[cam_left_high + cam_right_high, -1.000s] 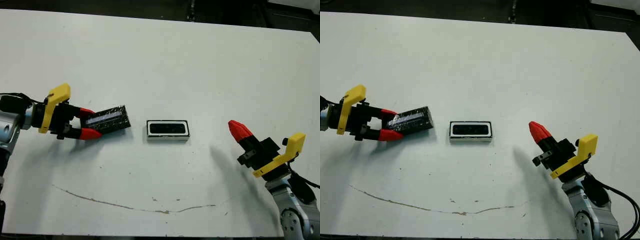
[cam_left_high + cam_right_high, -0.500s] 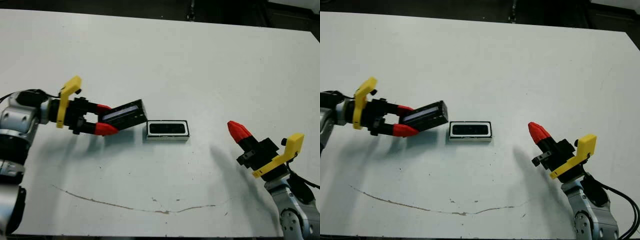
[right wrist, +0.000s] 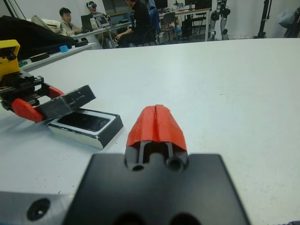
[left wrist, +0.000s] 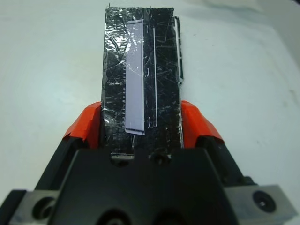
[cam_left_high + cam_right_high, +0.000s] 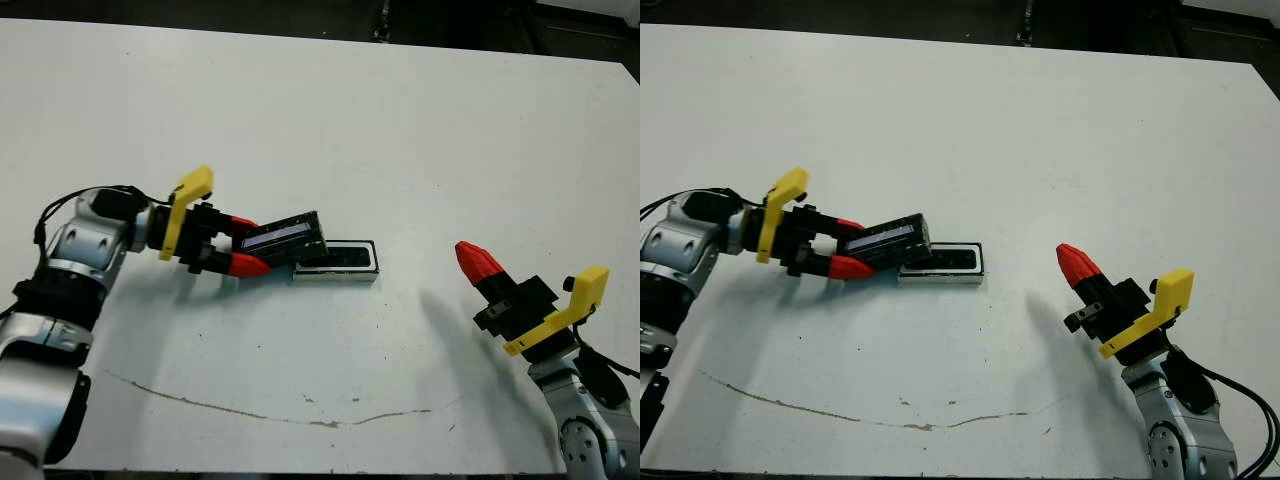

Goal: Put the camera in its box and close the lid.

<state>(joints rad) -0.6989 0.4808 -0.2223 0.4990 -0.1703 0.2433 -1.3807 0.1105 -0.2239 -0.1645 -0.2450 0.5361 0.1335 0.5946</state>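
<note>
The white table (image 5: 330, 120) fills nearly the whole head view, its far edge meeting a dark floor beyond. Only one thing rests directly on it — the box (image 5: 345, 262), a small shallow tray lying flat near the middle, long sides running left to right. Its rim is pale, and a dark rectangle (the camera (image 5: 348, 258), as far as can be told) fills its inside. Towards the near edge a thin brownish streak (image 5: 260, 412) wanders across the surface — long, slightly wavy, broken in places. A few tiny dark specks dot the top around it. Soft shadows fall on the table at left and right.
</note>
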